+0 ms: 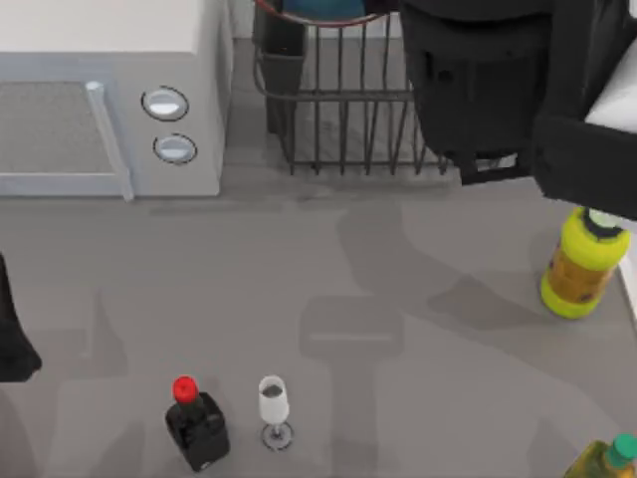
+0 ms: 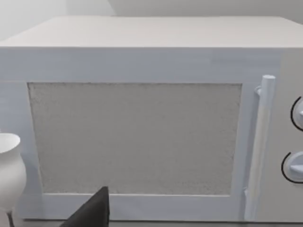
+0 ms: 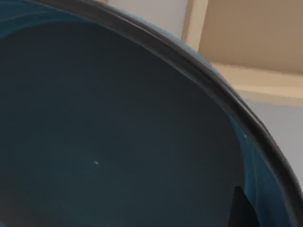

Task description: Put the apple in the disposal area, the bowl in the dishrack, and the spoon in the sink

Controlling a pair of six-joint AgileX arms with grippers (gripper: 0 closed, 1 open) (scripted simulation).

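Down at the near edge of the table, nothing's in play: a black bottle with a red cap point(image 1: 197, 423) and a small wine glass point(image 1: 274, 408) stand just beside each other, with a green-capped bottle point(image 1: 609, 458) at the near right corner. My left arm point(image 1: 12, 344) sits parked at the left edge; whether that gripper is open or closed, I can't tell.

Further back on the right there's a yellow bottle point(image 1: 580, 264), close under my right arm point(image 1: 518, 90).

At the far side is where it could go sideways. The right arm hangs over the dishrack point(image 1: 343, 119), and the bowl point(image 1: 323, 10) peeks in at the far edge above the rack's bars. The right wrist view has the bowl's point(image 3: 109, 137) dark teal inside right up against the camera, so I'd guess the right gripper is carrying it by the rim, though the fingers are too hidden to say.

Risk as I see it: let go too high or off-centre and the bowl catches on the bars, tips out, or knocks the white microwave point(image 1: 109, 100) just left of the rack. Swinging back low could also clip that yellow bottle.
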